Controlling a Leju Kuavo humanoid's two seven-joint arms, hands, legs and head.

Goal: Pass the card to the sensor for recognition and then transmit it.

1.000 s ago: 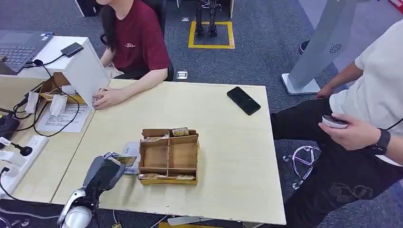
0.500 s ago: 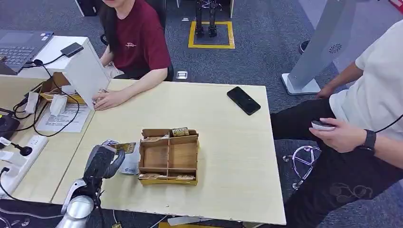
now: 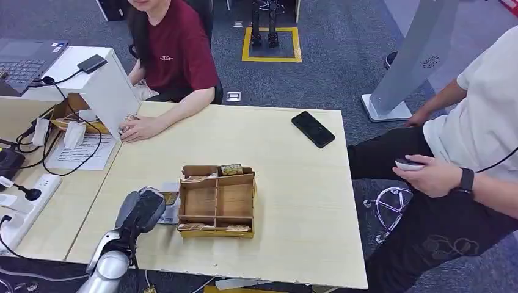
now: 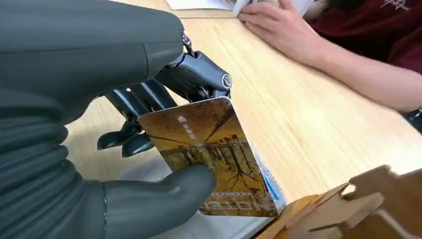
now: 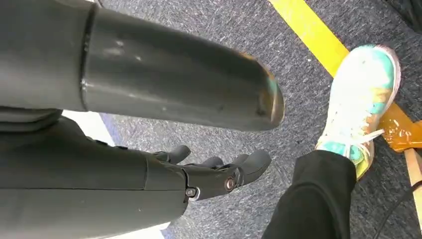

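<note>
The card is pinched between thumb and fingers of the left hand, held just above the white sensor beside the wooden organizer on the table, while the right hand hangs empty, fingers loosely apart.

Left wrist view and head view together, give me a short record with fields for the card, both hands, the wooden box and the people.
card: yellow-brown picture card, tilted on edge, over a white flat pad on the table
left hand: grey robot hand pinches the card between thumb and dark fingers
right hand: hangs over grey carpet, holds nothing
box: light wooden divided organiser beside the left hand, cards in its end slots
phone: black phone on the pale wooden table
people: person in dark red shirt seated opposite; person in white shirt on the right
</note>
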